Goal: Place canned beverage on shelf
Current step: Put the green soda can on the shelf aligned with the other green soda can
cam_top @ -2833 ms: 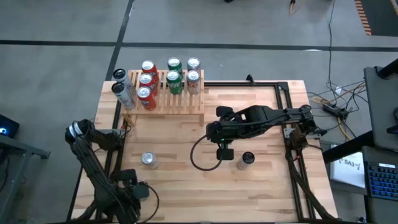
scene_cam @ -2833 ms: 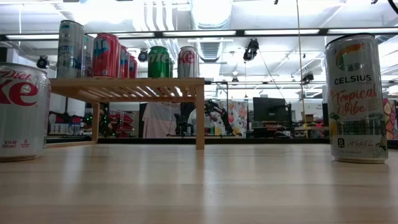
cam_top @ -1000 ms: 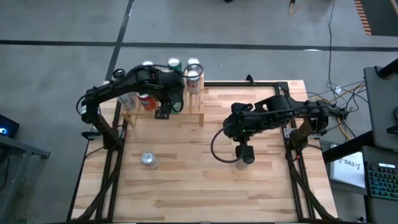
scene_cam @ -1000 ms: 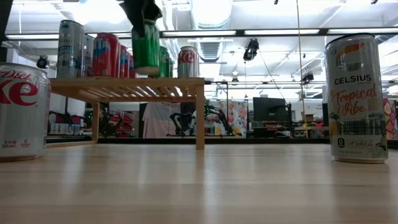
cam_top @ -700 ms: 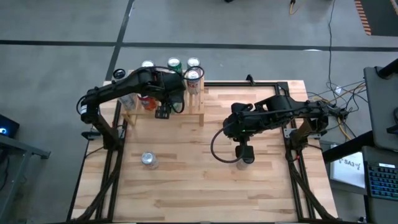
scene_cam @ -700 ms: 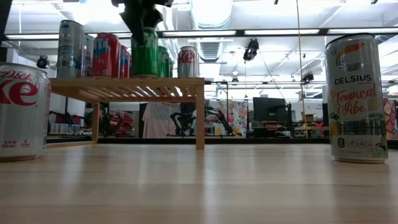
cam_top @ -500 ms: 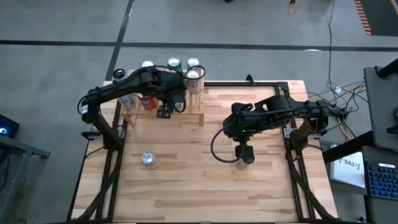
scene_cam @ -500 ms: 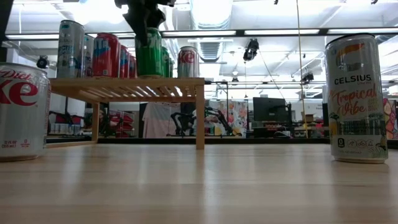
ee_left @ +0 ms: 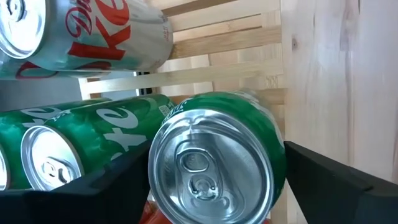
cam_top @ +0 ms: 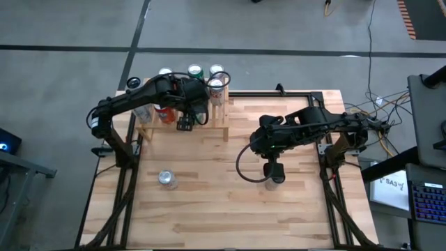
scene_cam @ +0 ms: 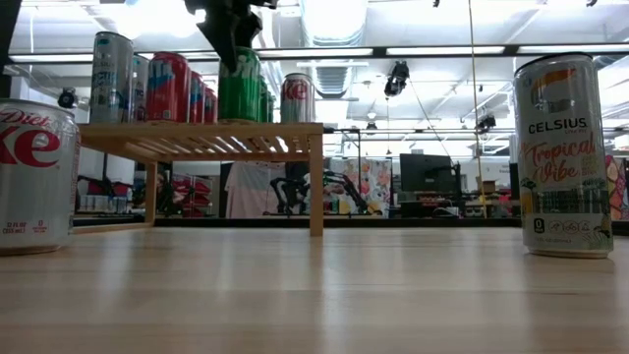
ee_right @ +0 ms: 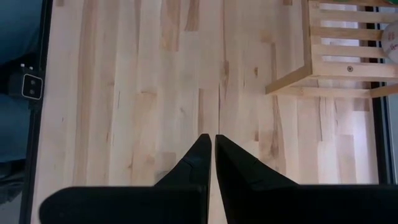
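Note:
A green can [scene_cam: 239, 87] stands upright on the slatted top of the light-wood shelf [scene_cam: 197, 138], at its near edge, among several other cans. My left gripper [scene_cam: 232, 28] is over it and open around it; it also shows in the high view [cam_top: 197, 104]. The left wrist view shows the green can's top [ee_left: 208, 168], with a second green can [ee_left: 81, 140] and a Diet Coke can [ee_left: 87, 34] beside it. My right gripper [ee_right: 212, 146] is shut and empty above the table's right part [cam_top: 272, 169]. A tall Celsius can [scene_cam: 563, 155] stands there. My left gripper has the green can's upper side walls [ee_left: 273, 155] between its two fingers, one finger [ee_left: 329, 177] on each side. The fingers come from above, pointing down. The can stands upright with its base on the shelf's slats [scene_cam: 239, 120].
A Diet Coke can [cam_top: 166, 179] stands on the table near the left; it also shows in the low view [scene_cam: 34, 177]. Red, silver and green cans fill the shelf's far and left parts [cam_top: 164, 87]. Bare wood lies between the shelf and the near edge.
My left gripper has come down with the green can. The can was lifted and slightly tilted a second ago and now stands upright on the shelf's top. It has also shifted a little toward the table's right.

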You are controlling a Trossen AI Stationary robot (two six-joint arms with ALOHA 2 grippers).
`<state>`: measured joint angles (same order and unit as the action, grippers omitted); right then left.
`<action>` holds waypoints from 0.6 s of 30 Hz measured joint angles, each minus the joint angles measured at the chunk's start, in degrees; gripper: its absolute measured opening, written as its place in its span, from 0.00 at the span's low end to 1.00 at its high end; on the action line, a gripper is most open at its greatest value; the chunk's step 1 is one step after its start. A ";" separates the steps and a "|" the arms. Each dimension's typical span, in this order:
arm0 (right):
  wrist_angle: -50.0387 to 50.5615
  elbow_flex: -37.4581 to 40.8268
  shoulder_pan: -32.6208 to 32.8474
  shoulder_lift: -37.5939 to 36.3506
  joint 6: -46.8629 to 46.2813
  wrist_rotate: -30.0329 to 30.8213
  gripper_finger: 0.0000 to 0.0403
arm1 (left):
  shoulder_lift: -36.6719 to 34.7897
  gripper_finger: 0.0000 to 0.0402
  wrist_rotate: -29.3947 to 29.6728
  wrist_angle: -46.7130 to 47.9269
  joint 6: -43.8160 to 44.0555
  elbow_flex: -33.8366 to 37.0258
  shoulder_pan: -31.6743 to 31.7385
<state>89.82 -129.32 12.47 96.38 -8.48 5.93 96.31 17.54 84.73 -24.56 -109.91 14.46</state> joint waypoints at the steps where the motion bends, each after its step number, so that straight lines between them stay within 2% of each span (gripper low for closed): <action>1: 0.00 0.00 0.00 0.00 -0.01 0.01 0.03 | 0.00 0.78 0.00 -0.19 0.00 0.02 0.00; 12: -0.02 0.00 0.00 0.00 -0.01 0.02 0.03 | -0.04 0.87 0.11 -1.12 0.09 0.09 0.02; 18: -0.08 0.00 0.00 0.00 0.13 0.04 0.03 | -0.33 0.89 0.11 -0.99 -0.47 0.09 0.02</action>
<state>89.74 -129.32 12.47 96.38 -8.36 5.98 95.98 17.65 83.74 -25.02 -109.82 14.48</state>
